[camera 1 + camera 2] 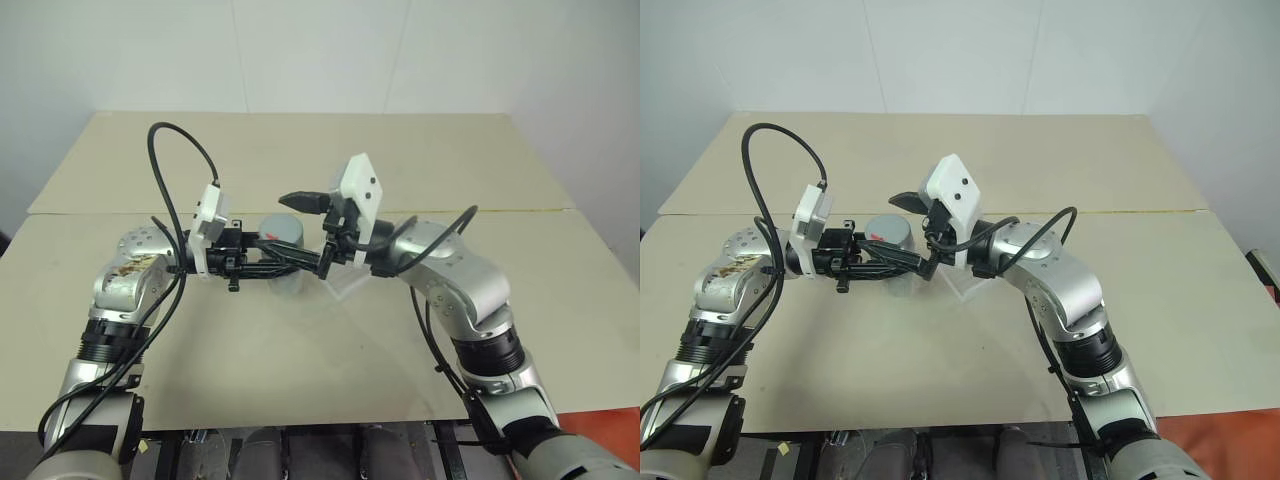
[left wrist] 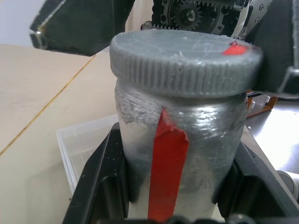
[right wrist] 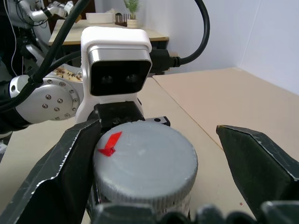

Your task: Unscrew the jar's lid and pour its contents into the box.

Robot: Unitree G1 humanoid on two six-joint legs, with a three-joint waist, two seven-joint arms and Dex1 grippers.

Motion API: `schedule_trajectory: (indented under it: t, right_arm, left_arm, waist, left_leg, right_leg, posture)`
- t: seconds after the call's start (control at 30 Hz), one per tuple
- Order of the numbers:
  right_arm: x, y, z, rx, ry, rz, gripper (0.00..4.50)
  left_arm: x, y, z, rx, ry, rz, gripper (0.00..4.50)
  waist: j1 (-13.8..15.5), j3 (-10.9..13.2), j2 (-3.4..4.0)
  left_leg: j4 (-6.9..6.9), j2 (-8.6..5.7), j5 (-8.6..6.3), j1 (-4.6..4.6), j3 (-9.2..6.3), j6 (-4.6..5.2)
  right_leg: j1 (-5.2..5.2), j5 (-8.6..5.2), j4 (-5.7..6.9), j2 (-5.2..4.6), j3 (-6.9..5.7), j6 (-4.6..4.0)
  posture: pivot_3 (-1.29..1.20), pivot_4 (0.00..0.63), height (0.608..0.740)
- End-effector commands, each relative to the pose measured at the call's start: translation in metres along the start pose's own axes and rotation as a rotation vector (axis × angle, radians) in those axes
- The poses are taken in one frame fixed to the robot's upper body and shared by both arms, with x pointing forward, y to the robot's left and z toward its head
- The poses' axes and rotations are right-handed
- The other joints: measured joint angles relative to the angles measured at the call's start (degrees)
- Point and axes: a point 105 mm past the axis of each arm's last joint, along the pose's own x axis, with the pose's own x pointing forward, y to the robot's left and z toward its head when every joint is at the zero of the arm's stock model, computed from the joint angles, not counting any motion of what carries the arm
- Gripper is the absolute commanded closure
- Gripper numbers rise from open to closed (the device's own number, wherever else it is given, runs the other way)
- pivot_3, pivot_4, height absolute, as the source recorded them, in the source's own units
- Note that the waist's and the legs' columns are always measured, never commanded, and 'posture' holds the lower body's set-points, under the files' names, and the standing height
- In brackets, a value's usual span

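- Left gripper (image 2: 170,205): two black, matte, angular fingers (image 2: 100,186) clamped on the lower body of the jar, one on each side, holding it upright above the desk.
- Right gripper (image 3: 154,154): broad black wedge-shaped fingers (image 3: 60,177) spread wide to either side of the lid; one finger lies against the rim, the other stands apart.
- Jar (image 2: 187,154): cylindrical, silvery-grey, with a wrinkled foil-like surface and a vertical strip of red tape; contents cannot be made out.
- Lid (image 3: 145,163): round, flat, grey, with a ribbed edge and a small red mark on top; seated on the jar.
- Box (image 2: 81,147): shallow clear plastic tray, square-cornered, on the desk just to the right of the jar; nothing discernible inside.
- Desk (image 1: 300,150): pale beige, smooth, matte.
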Motion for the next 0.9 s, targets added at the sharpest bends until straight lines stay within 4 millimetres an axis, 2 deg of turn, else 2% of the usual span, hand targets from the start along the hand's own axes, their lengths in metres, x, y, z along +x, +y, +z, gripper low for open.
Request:
schedule_trajectory:
  t: [0.03, 0.33, 0.67, 0.9]
  right_arm:
    - [-0.018, -0.017, 0.008, -0.025, -0.014, -0.083, 0.02]
    - [-0.04, -0.029, 0.005, -0.014, -0.005, -0.158, 0.02]
    - [-0.054, -0.039, 0.0, -0.009, 0.017, -0.22, 0.02]
    - [-0.056, -0.03, 0.006, -0.016, -0.006, -0.162, 0.02]
  left_arm:
    - [-0.005, -0.001, 0.014, 0.051, -0.024, -0.014, 2.59]
    - [-0.007, -0.003, 0.015, 0.054, -0.025, -0.017, 2.59]
    - [-0.008, -0.003, 0.016, 0.056, -0.021, -0.023, 2.59]
    - [-0.007, -0.001, 0.015, 0.059, -0.02, -0.014, 2.59]
  waist:
    - [0.0, 0.0, 0.0]
    - [0.01, 0.0, 0.0]
    - [0.06, 0.0, 0.0]
    - [-0.02, 0.0, 0.0]
  left_leg:
    - [0.0, 0.0, 0.0, 0.0, 0.0, 0.0]
    - [0.0, 0.0, -0.08, 0.0, 0.0, 0.13]
    - [-0.01, 0.0, -0.08, 0.0, 0.01, 0.14]
    - [-0.01, 0.0, -0.08, 0.0, 0.01, 0.14]
  right_leg:
    - [0.0, 0.0, 0.0, 0.0, 0.0, 0.0]
    - [0.01, 0.0, -0.01, 0.0, 0.0, 0.0]
    - [0.01, 0.0, -0.03, 0.0, 0.01, 0.0]
    - [0.01, 0.0, -0.03, 0.0, 0.02, 0.0]
  posture:
    - [0.0, 0.15, 0.74]
    - [0.0, 0.15, 0.74]
    - [0.0, 0.15, 0.74]
    - [0.0, 0.15, 0.74]
